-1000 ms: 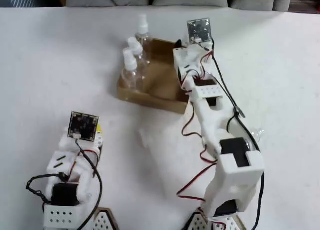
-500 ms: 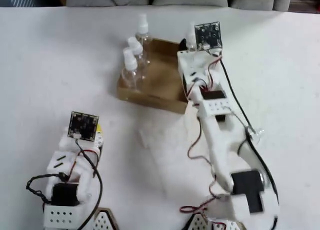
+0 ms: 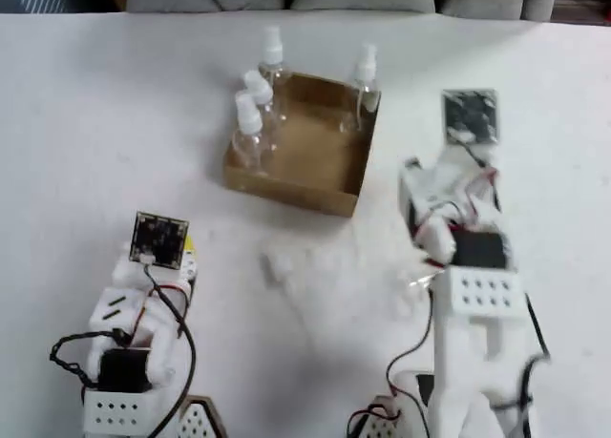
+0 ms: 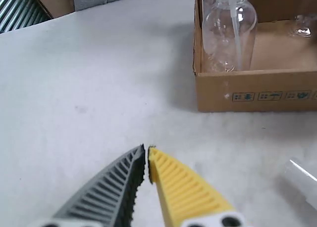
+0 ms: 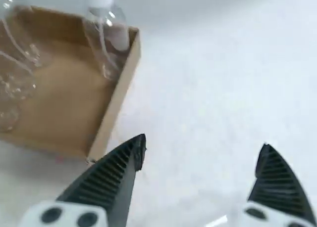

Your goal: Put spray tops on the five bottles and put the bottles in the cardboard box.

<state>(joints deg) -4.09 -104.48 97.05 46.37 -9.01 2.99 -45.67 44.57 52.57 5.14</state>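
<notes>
Four spray-topped bottles (image 3: 250,123) in cardboard box (image 3: 286,188); right gripper (image 5: 203,145) spread, left gripper (image 4: 147,149) pressed together.

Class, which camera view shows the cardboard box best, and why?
The high view: the whole box shows from above, all four walls and the floor. The left wrist view shows one outer wall and a corner; the right wrist view shows part, cut off at the picture's edge.

White arms (image 3: 468,295), red and black cables (image 3: 178,314); left pincer (image 4: 147,149) grey-and-yellow, right pincer (image 5: 203,142) black.
</notes>
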